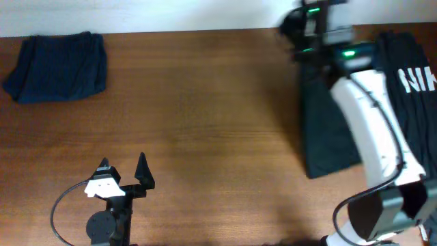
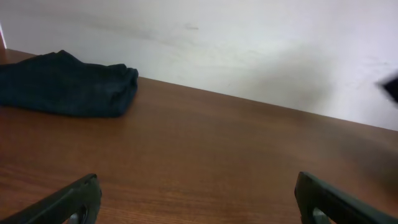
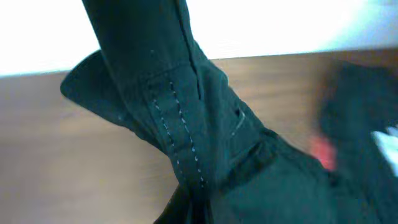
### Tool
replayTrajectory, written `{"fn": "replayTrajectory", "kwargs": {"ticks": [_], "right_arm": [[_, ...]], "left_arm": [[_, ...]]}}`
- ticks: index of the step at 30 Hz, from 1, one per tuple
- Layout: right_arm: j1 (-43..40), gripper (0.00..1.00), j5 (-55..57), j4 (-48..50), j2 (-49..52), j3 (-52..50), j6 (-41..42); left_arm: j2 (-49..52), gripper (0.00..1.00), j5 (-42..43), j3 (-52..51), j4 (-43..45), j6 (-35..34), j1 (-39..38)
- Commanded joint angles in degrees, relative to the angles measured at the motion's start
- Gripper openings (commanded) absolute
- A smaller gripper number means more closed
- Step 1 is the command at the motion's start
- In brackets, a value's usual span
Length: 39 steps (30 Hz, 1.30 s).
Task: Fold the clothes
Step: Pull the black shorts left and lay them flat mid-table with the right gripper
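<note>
The navy garment [image 1: 58,66] lies folded into a compact block at the table's [image 1: 218,123] far left corner, so that piece looks done. The black garment [image 1: 328,137] hangs long and loose from the right gripper, beside a second black one with white lettering [image 1: 416,78]; both seem left to fold. The right gripper [image 1: 311,31] is at the black garment's far end. In its wrist view the cloth bunches up close and hides the jaws, but they hold it up. The left gripper [image 1: 122,161] hangs over bare wood, well apart from the clothes, jaws spread wide and empty.
</note>
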Motion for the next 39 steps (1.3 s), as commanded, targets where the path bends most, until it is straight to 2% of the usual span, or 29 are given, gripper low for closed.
{"fn": "replayTrajectory", "kwargs": {"ticks": [1,3,4,6,8,9,10,15,17,19,22,24,28,30,31,33,34,35,36,37,38,39], "right_arm": [[13.5,0.04,-4.4,1.5,1.0,1.2,0.5],[20.2,0.04,-6.5,2.4,2.3,1.2,0.5],[26.2,0.07,-8.7,3.9,4.4,1.2,0.6],[31.9,0.12,-8.5,5.8,7.0,1.2,1.0],[34.5,0.28,-8.4,6.5,7.6,1.2,0.9],[34.9,0.6,-8.5,6.4,7.3,1.2,0.9],[34.7,0.98,-8.4,5.6,6.4,1.2,0.9],[23.2,0.98,-3.7,-9.4,-3.8,1.2,0.9],[14.0,0.99,-3.5,-24.4,-4.1,0.8,1.4],[6.6,0.99,-4.2,-30.0,-2.7,-3.3,8.7],[0.6,0.99,-9.6,-28.4,-1.5,-16.2,8.9],[0.6,0.99,-12.0,-22.3,-1.5,-26.5,10.3],[0.6,0.99,-15.8,-10.2,-1.4,-41.0,13.9],[0.6,1.0,-15.8,-8.1,-1.4,-43.5,14.1],[0.6,0.96,-15.8,-5.7,-1.4,-45.4,15.9],[0.6,0.83,-15.8,-0.9,-1.4,-48.9,18.1],[0.6,0.73,-15.8,0.0,-1.4,-49.5,18.1],[0.6,0.62,-15.8,0.2,-1.4,-49.5,18.1],[0.5,0.43,-15.5,0.6,-1.4,-49.5,18.1],[0.5,0.33,-14.6,0.7,-1.4,-49.5,18.1],[0.5,0.1,-12.7,0.7,-1.4,-49.5,18.1],[0.2,0.04,-11.1,0.5,-1.4,-49.4,18.1]], "left_arm": [[-0.2,0.99,0.0,-0.5,0.1,0.9,-0.2],[-0.2,0.99,0.0,-0.5,0.1,0.9,-0.2],[-0.2,0.99,0.0,-0.5,0.1,0.9,-0.2],[-0.2,0.99,0.0,-0.5,0.1,0.9,-0.2],[-0.2,0.99,0.0,-0.5,0.1,0.9,-0.2],[-0.2,0.99,0.0,-0.5,0.1,0.9,-0.2],[-0.2,0.99,0.0,-0.5,0.1,0.9,-0.2],[-0.2,0.99,0.0,-0.5,0.1,0.9,-0.2],[-0.2,0.99,0.0,-0.5,0.1,0.9,-0.2],[-0.2,0.99,0.0,-0.5,0.1,0.9,-0.2],[-0.2,0.99,0.0,-0.5,0.1,0.9,-0.2],[-0.2,0.99,0.0,-0.5,0.1,0.9,-0.2],[-0.2,0.99,0.0,-0.5,0.1,0.9,-0.2],[-0.2,0.99,0.0,-0.5,0.1,0.9,-0.2],[-0.2,0.99,0.0,-0.5,0.1,0.9,-0.2],[-0.2,0.99,0.0,-0.5,0.1,0.9,-0.2],[-0.2,0.99,0.0,-0.5,0.1,0.9,-0.2],[-0.2,0.99,0.0,-0.5,0.1,0.9,-0.2],[-0.2,0.99,0.0,-0.5,0.1,0.9,-0.2],[-0.2,0.99,0.0,-0.5,0.1,0.9,-0.2],[-0.2,0.99,0.0,-0.5,0.1,0.9,-0.2],[-0.2,0.99,0.0,-0.5,0.1,0.9,-0.2]]}}
